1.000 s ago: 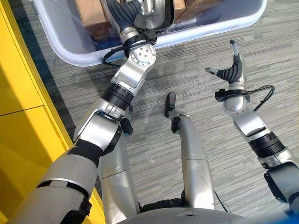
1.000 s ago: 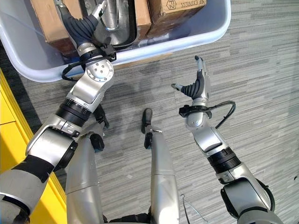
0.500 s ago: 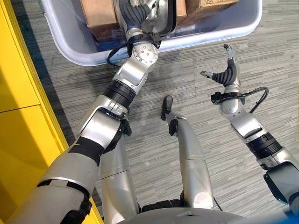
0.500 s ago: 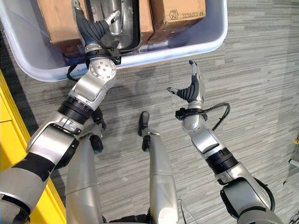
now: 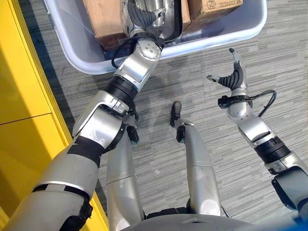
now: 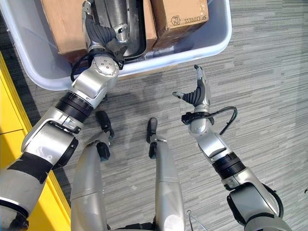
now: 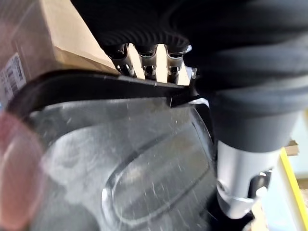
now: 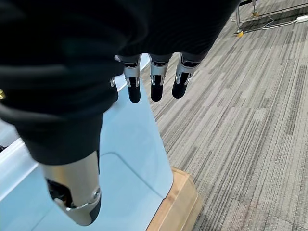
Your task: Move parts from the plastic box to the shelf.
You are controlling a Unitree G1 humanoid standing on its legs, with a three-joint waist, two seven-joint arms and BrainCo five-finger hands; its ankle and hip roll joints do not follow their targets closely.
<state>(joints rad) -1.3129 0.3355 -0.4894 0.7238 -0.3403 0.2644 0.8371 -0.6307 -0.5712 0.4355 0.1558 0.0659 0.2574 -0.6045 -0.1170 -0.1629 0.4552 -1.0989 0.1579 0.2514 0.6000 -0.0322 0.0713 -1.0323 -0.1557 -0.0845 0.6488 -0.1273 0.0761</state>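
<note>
While my left robot hand (image 6: 102, 32) reached further into the plastic box (image 6: 219, 33) than a second before, its fingers (image 7: 147, 61) were spread open at the rim of the one scuffed, shiny metal part (image 6: 115, 19), black-edged, lying between two cardboard boxes (image 6: 179, 14). My right robot hand (image 5: 234, 74) hung spread over the floor (image 6: 269, 77).

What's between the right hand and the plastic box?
Bare grey carpet, seen in the right eye view: the open right hand hovers just short of the plastic box rim.
</note>
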